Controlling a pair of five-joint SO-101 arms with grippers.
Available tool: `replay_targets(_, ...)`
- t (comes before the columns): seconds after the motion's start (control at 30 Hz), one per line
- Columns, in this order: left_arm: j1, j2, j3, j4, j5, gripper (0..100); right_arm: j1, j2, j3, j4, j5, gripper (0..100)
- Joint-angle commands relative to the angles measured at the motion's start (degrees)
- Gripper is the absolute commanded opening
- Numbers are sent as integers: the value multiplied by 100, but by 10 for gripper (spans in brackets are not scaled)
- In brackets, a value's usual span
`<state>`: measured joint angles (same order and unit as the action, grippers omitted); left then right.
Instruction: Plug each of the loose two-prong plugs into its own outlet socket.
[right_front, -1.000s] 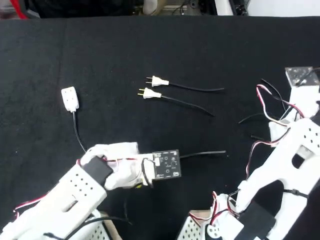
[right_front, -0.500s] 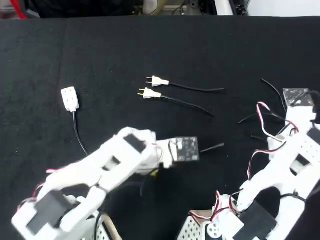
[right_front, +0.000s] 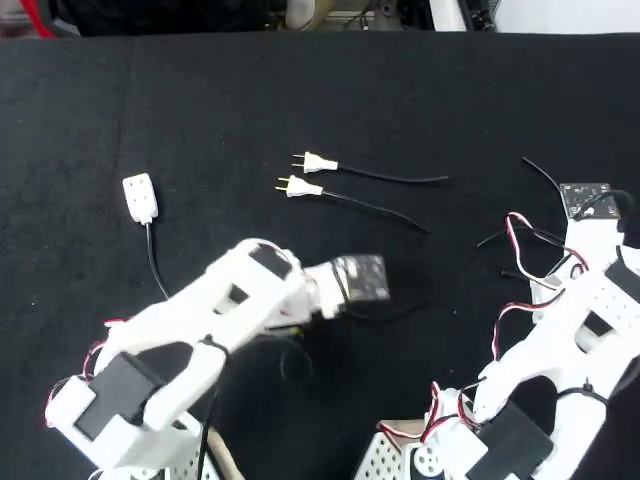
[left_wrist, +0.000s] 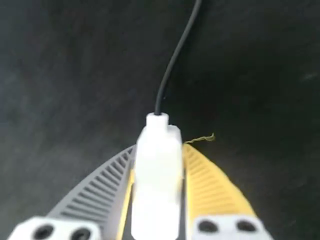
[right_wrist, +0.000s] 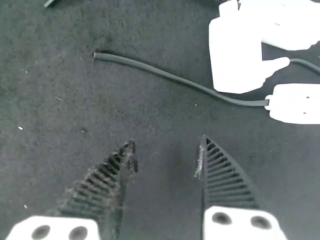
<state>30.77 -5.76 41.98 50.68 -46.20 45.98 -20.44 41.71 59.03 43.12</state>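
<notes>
The black bench carries all items. The left arm extends from the near edge toward the bench middle. The right arm stands at the right side.

The left pincer is clamped on a white outlet socket, which sits between the grey and yellow fingers. The socket's black cord runs away over the bench. The right pincer is spread wide above the bench surface and holds nothing.

A second outlet socket lies at the left, well apart from the plugs, with its cord trailing toward the near edge. A far plug and a near plug, both two-prong, lie side by side beyond the left pincer. Their prongs point left, and both are unplugged.
</notes>
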Motion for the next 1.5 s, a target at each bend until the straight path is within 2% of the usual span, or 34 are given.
replay_targets(0.0,-523,-343,-734,818,-9,31,79,-171,-31,-79,44,188)
replay_targets(0.13,-840,-1020,-523,1011,-97,30,79,-171,-31,-88,44,188)
replay_targets(0.17,-954,-1231,-382,1020,-325,30,79,-171,-31,-88,44,188)
replay_targets(0.3,-1569,-2154,365,1029,-1389,30,79,-171,-48,-79,44,188)
replay_targets(0.47,-2607,-3059,1349,1196,-3745,30,26,-171,-57,-62,44,188)
replay_targets(0.6,-2985,-3235,1464,1046,-4404,30,-62,-171,-48,-53,35,188)
replay_targets(0.67,-2941,-3235,1402,1011,-4466,44,-70,-171,-40,-53,18,188)
replay_targets(0.83,-2580,-3235,1147,985,-4387,241,-62,-171,-48,-53,26,188)
replay_targets(0.93,-2255,-3235,1288,747,-4369,311,-62,-171,-31,-53,35,188)
replay_targets(1.13,-2176,-3288,1499,448,-4308,318,-62,-171,-31,-53,35,188)
replay_targets(1.3,-2800,-3305,866,545,-3710,318,-44,-171,-31,-53,35,188)
replay_targets(1.37,-3064,-3314,567,862,-3560,318,-26,-171,-31,-53,35,188)
replay_targets(1.43,-3310,-3446,338,1196,-3042,317,-18,-171,-31,-70,35,188)
replay_targets(1.47,-3407,-3560,303,1354,-2488,317,-9,-171,-31,-79,35,188)
